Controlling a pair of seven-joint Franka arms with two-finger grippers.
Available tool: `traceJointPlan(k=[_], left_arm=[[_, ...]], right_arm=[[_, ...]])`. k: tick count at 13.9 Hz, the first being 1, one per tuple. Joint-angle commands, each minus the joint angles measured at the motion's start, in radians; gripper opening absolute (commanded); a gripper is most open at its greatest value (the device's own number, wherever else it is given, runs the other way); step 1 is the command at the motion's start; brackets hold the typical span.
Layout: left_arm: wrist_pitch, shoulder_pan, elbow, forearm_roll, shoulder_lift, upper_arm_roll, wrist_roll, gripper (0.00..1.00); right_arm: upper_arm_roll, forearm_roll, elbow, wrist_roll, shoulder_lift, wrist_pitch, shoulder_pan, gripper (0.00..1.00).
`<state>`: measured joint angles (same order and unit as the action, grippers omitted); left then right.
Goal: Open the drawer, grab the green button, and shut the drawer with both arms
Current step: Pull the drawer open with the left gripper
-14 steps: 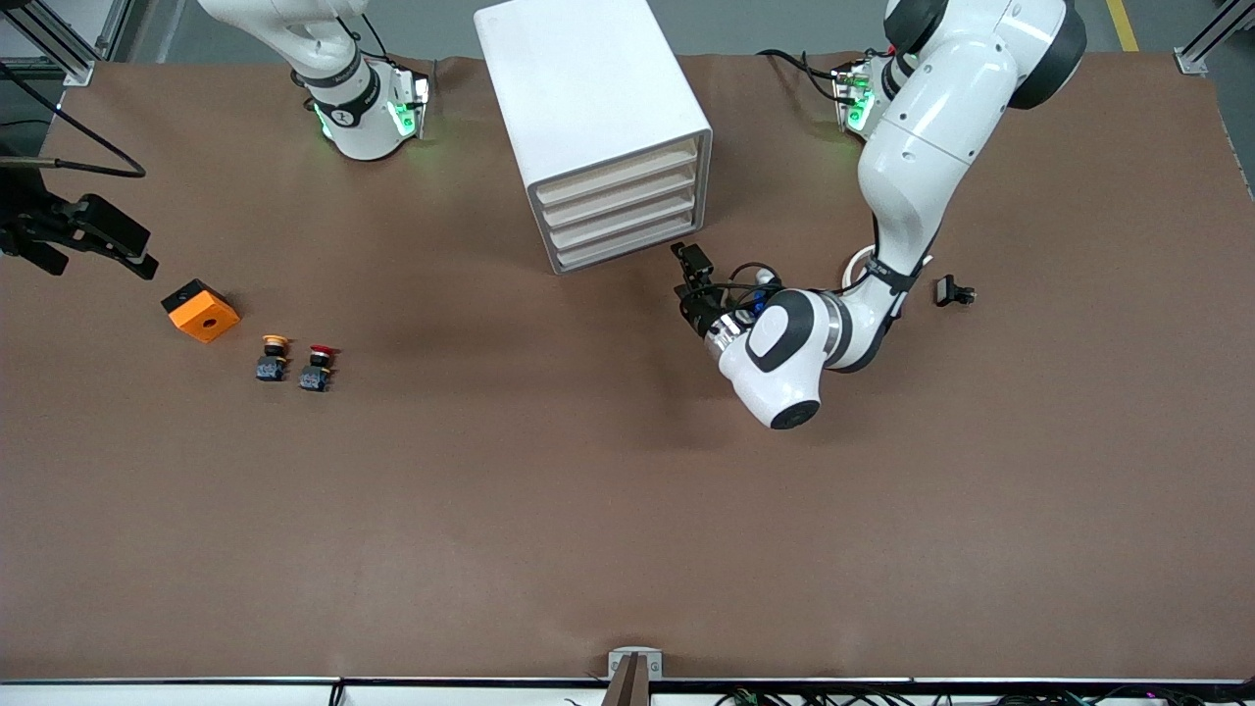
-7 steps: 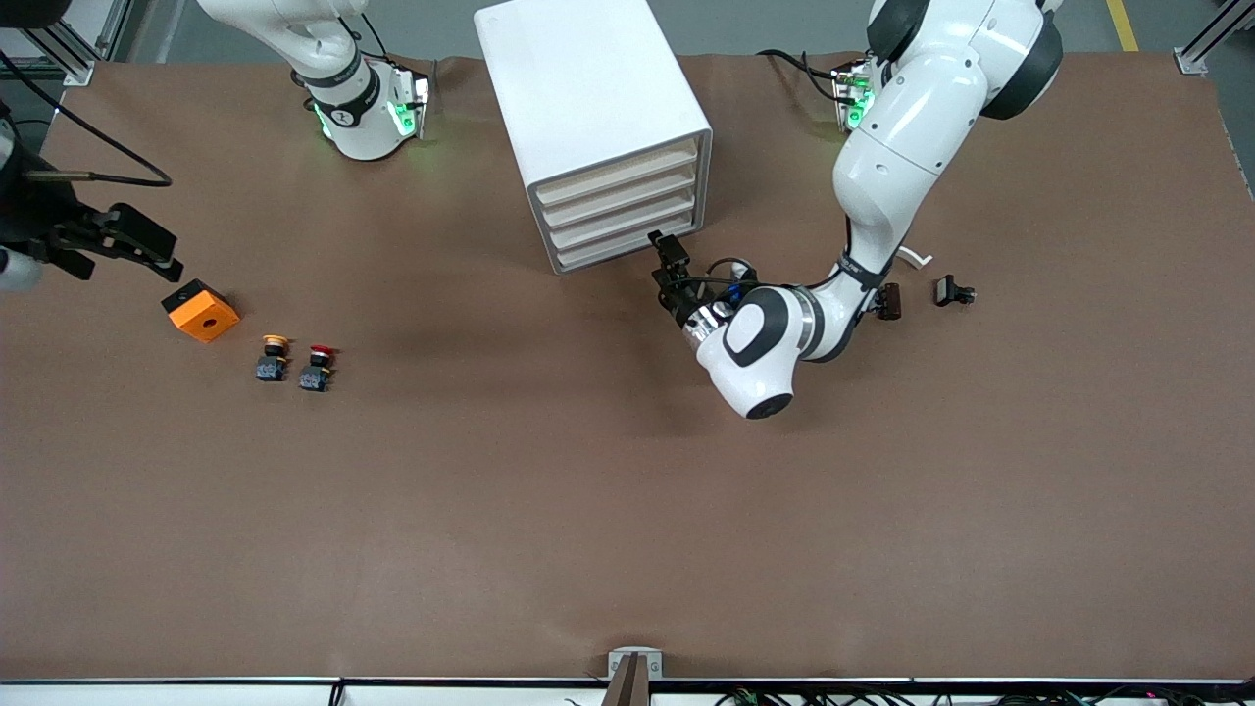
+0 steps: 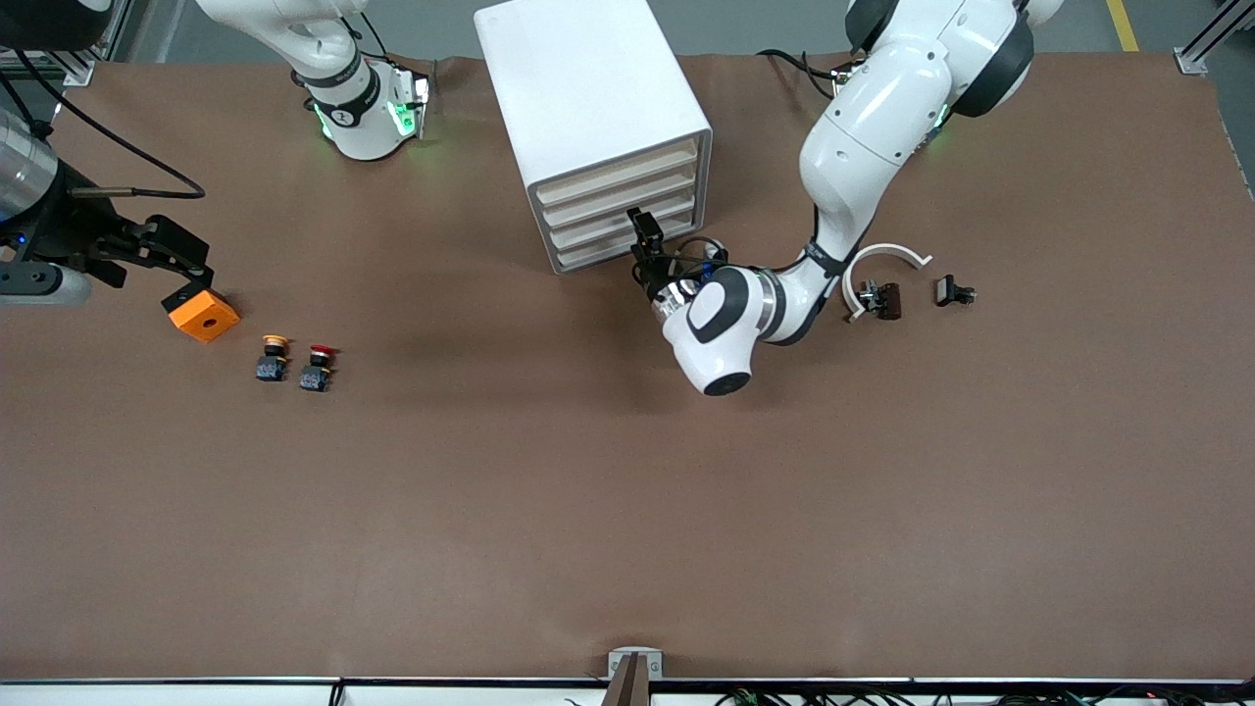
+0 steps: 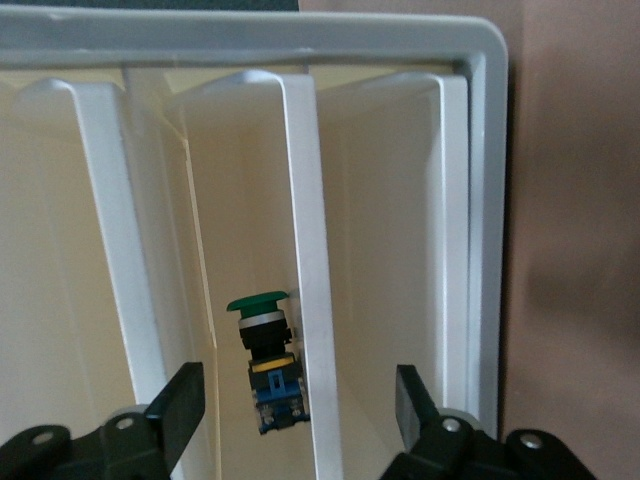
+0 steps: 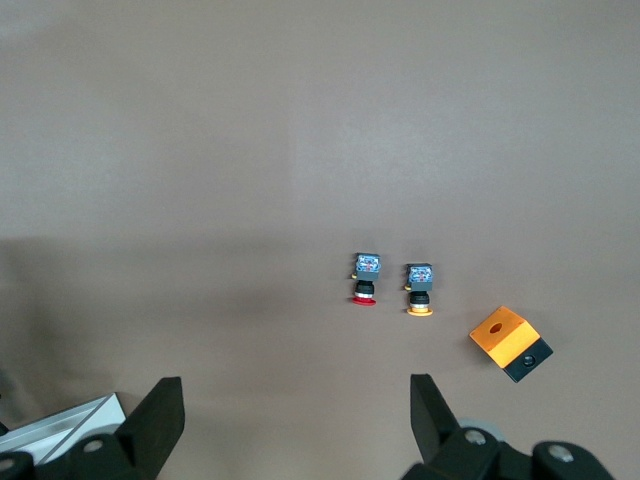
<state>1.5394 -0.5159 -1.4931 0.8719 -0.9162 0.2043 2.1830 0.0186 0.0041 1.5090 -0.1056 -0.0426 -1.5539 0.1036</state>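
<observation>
Left wrist view: the left end effector (image 4: 295, 400), fingers spread, faces the button (image 4: 266, 360) (small, rigid, probably light; judged best pinched across its blocky body).

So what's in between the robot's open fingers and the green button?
In the left wrist view, the left gripper faces the green button inside the drawer unit. A white drawer front stands between them.

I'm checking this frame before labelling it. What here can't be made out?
- Green button: absent from the front view, hidden inside the drawer cabinet.
- Left gripper: the front view doesn't show whether it touches a drawer.
- Right gripper: its arm is cut by the front view's edge.
- Small dark parts: too small to identify.
</observation>
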Motion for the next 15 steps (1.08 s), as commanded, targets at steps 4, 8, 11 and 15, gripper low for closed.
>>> traceJointPlan(k=[4, 8, 11, 15], left_arm=[[0.060, -0.050, 0.004, 0.021, -0.021, -0.013, -0.083, 0.53], [0.073, -0.053, 0.007, 0.019, -0.033, -0.014, -0.088, 0.11], [0.073, -0.046, 0.014, 0.021, -0.030, -0.025, -0.077, 0.00], [0.074, -0.039, 0.039, 0.024, -0.033, -0.074, -0.086, 0.00]], right_arm=[[-0.002, 0.000, -0.016, -0.016, -0.016, 0.011, 0.021, 1.00], [-0.002, 0.000, -0.016, -0.017, -0.017, 0.006, 0.022, 1.00], [-0.002, 0.000, -0.018, -0.022, -0.020, 0.008, 0.034, 1.00], [-0.002, 0.000, -0.019, -0.107, -0.020, 0.011, 0.073, 1.00]])
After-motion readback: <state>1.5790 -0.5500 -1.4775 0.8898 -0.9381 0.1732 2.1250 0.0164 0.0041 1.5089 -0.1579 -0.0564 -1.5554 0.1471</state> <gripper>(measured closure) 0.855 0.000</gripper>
